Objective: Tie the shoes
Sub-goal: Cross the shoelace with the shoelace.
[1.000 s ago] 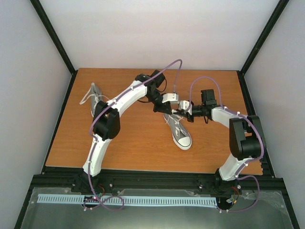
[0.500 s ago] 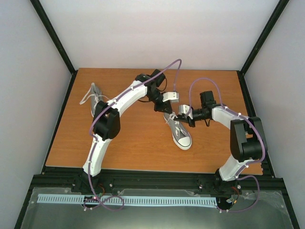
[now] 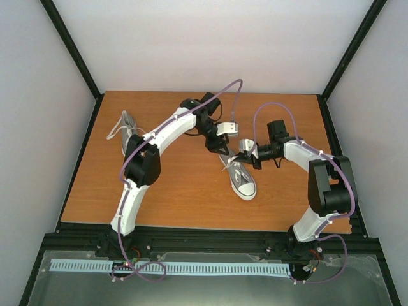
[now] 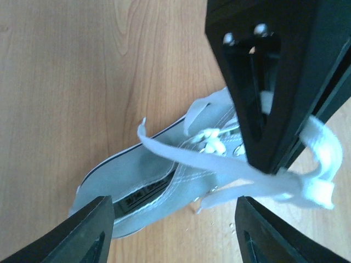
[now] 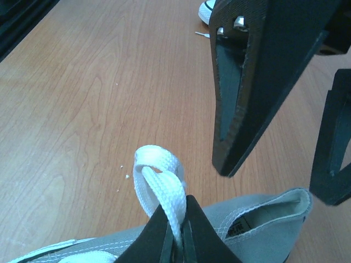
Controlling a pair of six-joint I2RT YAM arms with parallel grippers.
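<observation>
Orange-brown wood-grain tabletop [image 3: 178,204], evenly lit, no hard shadows. Enclosed on three sides by plain white wall panels [image 3: 210,44]. Black metal corner posts [image 3: 70,48] slanting outward. Black rail [image 3: 210,241] along near edge.

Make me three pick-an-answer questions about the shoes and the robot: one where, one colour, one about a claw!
1. Where is the spare shoe? A) far left of the table B) under the right arm C) on the floor
2. What colour is the lace? A) red B) white C) black
3. What is the right claw doing? A) gaping open B) gripping a toe cap C) shut on the lace
Answers: 1 A, it lies near the table's left edge; 2 B, the wrist views show it white; 3 C, it pinches a loop of lace.
</observation>
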